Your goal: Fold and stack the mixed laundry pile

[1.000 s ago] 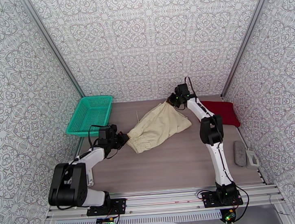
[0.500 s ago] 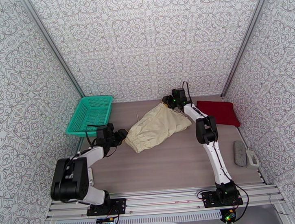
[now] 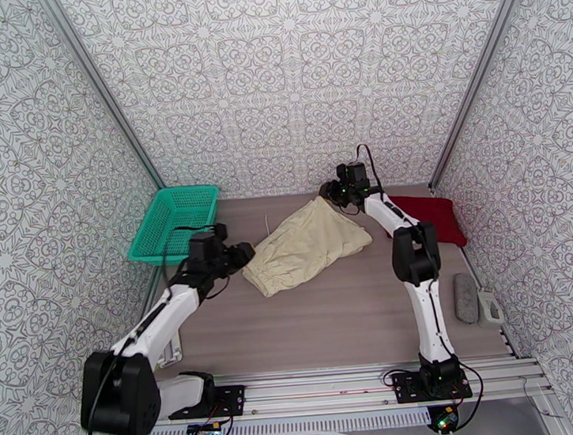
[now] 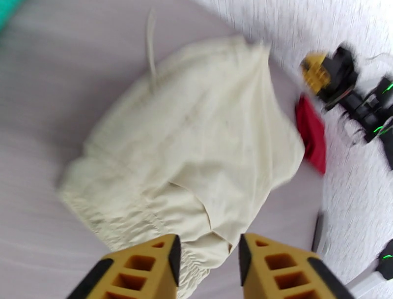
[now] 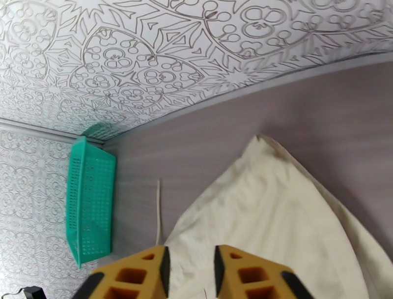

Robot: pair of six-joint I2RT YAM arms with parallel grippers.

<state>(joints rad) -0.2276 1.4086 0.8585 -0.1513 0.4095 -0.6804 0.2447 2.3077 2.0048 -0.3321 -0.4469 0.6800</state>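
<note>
Since both ends were let go, my left hand [image 4: 209, 246] and right hand [image 5: 191, 255] hang half-open and empty by the cream garment [image 3: 308, 244], spread for folding.

Left tool [image 4: 210, 253] and right tool [image 5: 190, 263] hang slightly parted, empty.

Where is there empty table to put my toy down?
Biggest bare patch: the near table, between the left arm and right arm, in front of the cream garment. A smaller gap lies between the teal basket and that garment. Crowded: the far right, around the red shirt.
</note>
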